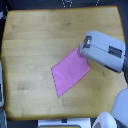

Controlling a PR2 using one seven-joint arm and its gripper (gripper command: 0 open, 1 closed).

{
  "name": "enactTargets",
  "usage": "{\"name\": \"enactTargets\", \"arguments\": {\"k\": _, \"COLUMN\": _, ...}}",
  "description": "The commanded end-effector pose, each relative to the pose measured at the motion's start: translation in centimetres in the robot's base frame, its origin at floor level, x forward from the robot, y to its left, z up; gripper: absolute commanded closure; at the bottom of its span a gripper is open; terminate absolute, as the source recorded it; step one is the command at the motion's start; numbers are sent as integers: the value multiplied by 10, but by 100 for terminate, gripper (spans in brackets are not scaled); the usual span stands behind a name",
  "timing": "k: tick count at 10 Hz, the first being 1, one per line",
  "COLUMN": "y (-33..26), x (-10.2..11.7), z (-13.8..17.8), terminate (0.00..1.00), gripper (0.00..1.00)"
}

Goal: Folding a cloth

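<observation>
The cloth (69, 72) is a plain pink-magenta four-sided piece lying flat on the wooden tabletop (35, 40), turned like a diamond, a little right of centre. My gripper (80, 49) reaches in from the exterior view's right and sits at the cloth's upper right corner. The grey arm housing (104, 50) covers that corner and most of the fingers. I cannot tell whether the fingers are open or shut, or whether they hold the cloth.
The table's edges show on all sides, with dark floor beyond. A white rounded robot part (120, 107) stands at the lower right. A pale object (1, 85) sits at the left edge. Light objects (65, 122) lie along the bottom edge.
</observation>
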Motion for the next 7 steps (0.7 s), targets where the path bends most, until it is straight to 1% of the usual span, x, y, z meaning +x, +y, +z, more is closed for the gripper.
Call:
{"name": "enactTargets", "arguments": {"k": 1, "y": -1, "x": -5, "z": 3, "terminate": 0, "gripper": 100}}
{"name": "enactTargets", "arguments": {"k": 3, "y": 1, "x": -1, "z": 3, "terminate": 0, "gripper": 100}}
{"name": "enactTargets", "arguments": {"k": 7, "y": 2, "x": 0, "z": 7, "terminate": 0, "gripper": 100}}
